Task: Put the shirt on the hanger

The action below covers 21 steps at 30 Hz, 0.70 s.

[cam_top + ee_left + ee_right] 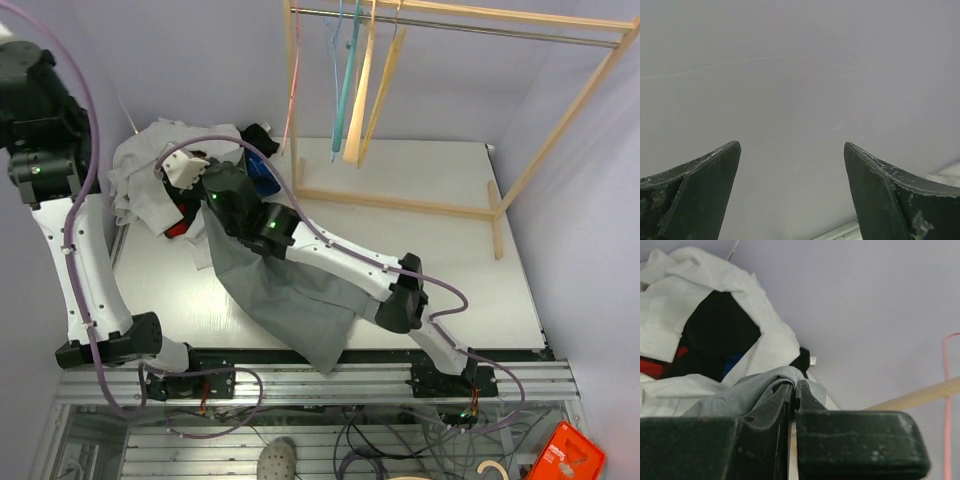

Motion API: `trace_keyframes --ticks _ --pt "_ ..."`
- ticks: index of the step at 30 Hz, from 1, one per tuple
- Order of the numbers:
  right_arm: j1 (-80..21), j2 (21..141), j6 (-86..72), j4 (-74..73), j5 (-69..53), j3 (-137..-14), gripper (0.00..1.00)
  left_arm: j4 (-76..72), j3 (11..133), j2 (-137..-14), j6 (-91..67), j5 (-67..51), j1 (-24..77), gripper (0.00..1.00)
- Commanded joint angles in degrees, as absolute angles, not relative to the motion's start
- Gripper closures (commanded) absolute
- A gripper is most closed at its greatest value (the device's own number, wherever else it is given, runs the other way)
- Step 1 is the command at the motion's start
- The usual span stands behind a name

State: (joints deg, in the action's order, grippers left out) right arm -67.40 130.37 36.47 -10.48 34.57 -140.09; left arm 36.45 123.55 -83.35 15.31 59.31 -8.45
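Right gripper (794,387) fills the bottom of the right wrist view. Its fingers are pressed together, pinching a raised fold of the shirt (740,395). Which part of the garment this fold is cannot be told from here.

Shirt position, top view: grey cloth runs as a long band from the pinch point at centre left of the frame, diagonally down and right across the table (450,270). Its lower end drapes over the near edge between the two arm bases. Its upper end lies against the heap holding the white garment (140,170) and some dark and red items.

Left gripper (792,145): fingers spread wide, nothing between them, facing only pale wall. In the top view that arm stands raised at the far upper left of the frame.

Hanger (384,88): yellow, hanging on the wooden rack (400,200) at upper centre, beside a cream, a teal and a pink one.

Key relation: the hanger lies up and to the right of the pinch, well apart from it, and the shirt's long axis points away from the hanger, toward the lower right.

Judgement: the right arm is the nearer one but is occupied. The left is free but farthest off. Task looks early, with shirt and hanger not yet brought together.
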Motion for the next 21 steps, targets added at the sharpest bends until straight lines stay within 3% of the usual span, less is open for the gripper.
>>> trace_keyframes --ticks 1,7,12,17,21 --pt "-66.04 131.71 28.93 -7.77 34.31 -142.82 1.00 42.61 125.03 -84.62 10.77 51.70 -16.52 0.05" --pt "-65.78 130.53 20.30 -7.03 17.78 -127.95 1.00 51.86 122.69 -84.22 8.72 37.58 -19.75 0.06" --pt "-65.22 134.89 18.21 -7.89 3.50 -126.27 1.00 60.80 118.31 -81.40 9.54 21.71 -19.75 0.02" --pt "-63.38 138.96 15.71 -4.61 7.23 -129.82 1.00 74.56 114.95 -81.60 9.87 7.19 -19.69 0.01" --pt "-58.20 140.14 8.49 -1.54 6.76 -132.22 1.00 71.95 104.45 -75.47 7.56 2.44 -19.76 0.01"
